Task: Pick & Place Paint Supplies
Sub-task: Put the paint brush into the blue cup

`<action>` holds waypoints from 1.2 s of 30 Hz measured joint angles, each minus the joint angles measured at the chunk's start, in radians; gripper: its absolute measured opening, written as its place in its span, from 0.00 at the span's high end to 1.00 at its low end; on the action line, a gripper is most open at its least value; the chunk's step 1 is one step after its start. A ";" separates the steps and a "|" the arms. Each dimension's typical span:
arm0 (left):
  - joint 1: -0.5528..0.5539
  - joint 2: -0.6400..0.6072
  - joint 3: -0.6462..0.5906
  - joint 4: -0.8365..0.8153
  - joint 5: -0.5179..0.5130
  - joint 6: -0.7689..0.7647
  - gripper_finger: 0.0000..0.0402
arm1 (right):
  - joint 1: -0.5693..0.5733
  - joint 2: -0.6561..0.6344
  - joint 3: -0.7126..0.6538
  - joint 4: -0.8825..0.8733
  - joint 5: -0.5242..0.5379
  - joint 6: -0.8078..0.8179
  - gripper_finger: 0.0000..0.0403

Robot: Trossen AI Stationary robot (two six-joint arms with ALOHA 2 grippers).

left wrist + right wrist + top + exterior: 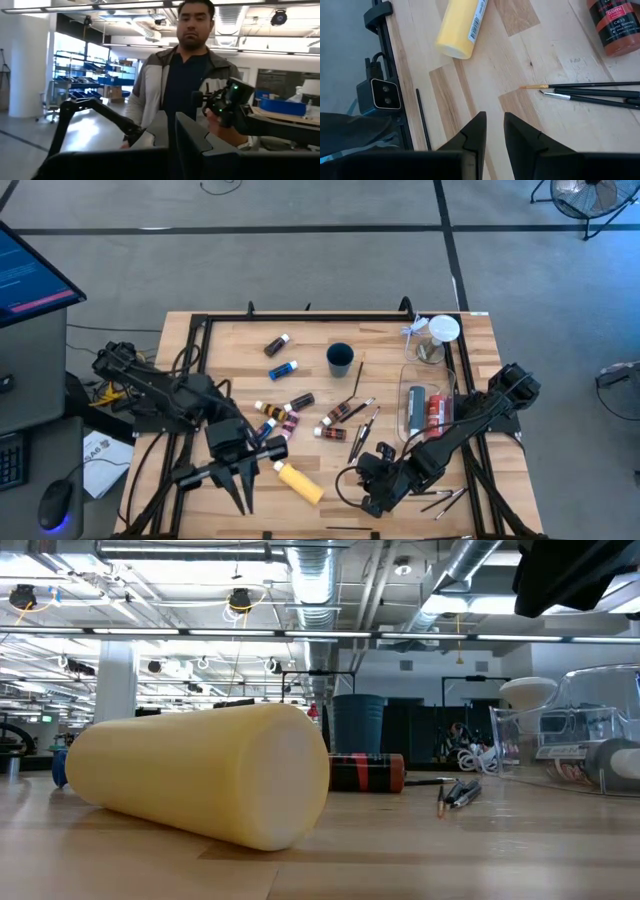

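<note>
Right gripper [377, 502] hangs well above bare wood just beside the yellow bottle [299, 482], fingers [475, 132] nearly together with a narrow gap, nothing between them. The bottle lies on its side at the table's [230, 340] front edge. Left gripper [238, 485] sits just on the bottle's other side, fingers pressed closed and empty, pointing off the table toward a person [186, 75]. Beyond the bottle, a cluster of small paint tubes [285, 418]; thin brushes [600, 95] lie near the right gripper.
</note>
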 joint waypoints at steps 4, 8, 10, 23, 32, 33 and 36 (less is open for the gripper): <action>0.000 0.000 0.000 0.011 0.010 0.001 1.00 | 0.000 0.000 0.000 0.001 0.000 0.000 0.85; -0.014 0.000 0.000 0.077 0.068 0.002 1.00 | 0.000 0.000 0.000 0.001 0.000 0.000 0.85; -0.022 0.000 0.000 0.128 0.102 0.004 1.00 | 0.000 0.000 0.000 0.000 0.000 -0.001 0.85; -0.031 0.000 0.000 0.212 0.128 0.012 1.00 | -0.004 0.000 0.000 -0.002 0.000 -0.019 0.85; -0.031 0.000 0.000 0.210 0.111 0.013 1.00 | -0.006 0.000 0.000 -0.003 0.000 -0.019 0.85; -0.031 0.000 0.000 0.209 0.107 0.013 1.00 | -0.006 0.000 0.000 -0.003 0.000 -0.019 0.85; -0.031 0.000 0.000 0.206 0.102 0.012 1.00 | -0.006 0.000 0.000 -0.003 0.000 -0.019 0.85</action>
